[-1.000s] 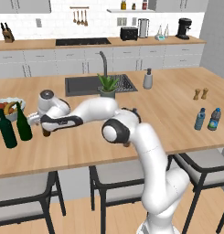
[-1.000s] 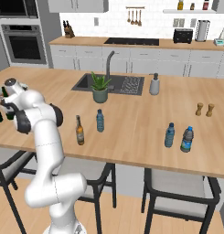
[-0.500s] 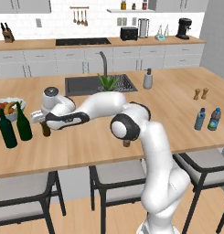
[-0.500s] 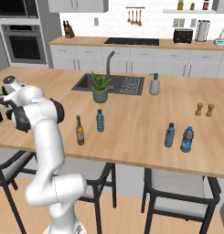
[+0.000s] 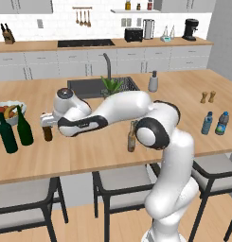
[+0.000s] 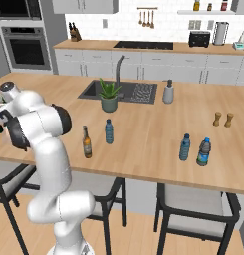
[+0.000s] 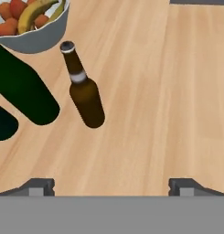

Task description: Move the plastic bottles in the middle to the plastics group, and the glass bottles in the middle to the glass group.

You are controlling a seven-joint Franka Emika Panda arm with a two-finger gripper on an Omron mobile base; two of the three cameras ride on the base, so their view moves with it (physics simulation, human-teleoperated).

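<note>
Hand view — gripper (image 7: 111,185) spread wide, holding nothing. Dark brown beer bottle (image 7: 84,93) upright on the counter (image 7: 168,91), just beside two green wine bottles (image 7: 23,87) and near a fruit bowl (image 7: 35,39). Amber bottle (image 6: 86,143) and light-blue plastic bottle (image 6: 109,132) mid-island — plastics group (image 6: 195,149) well apart.

We see a glossy brown glass beer bottle (image 7: 85,98) on the smooth, matt wooden counter (image 7: 168,91).
</note>
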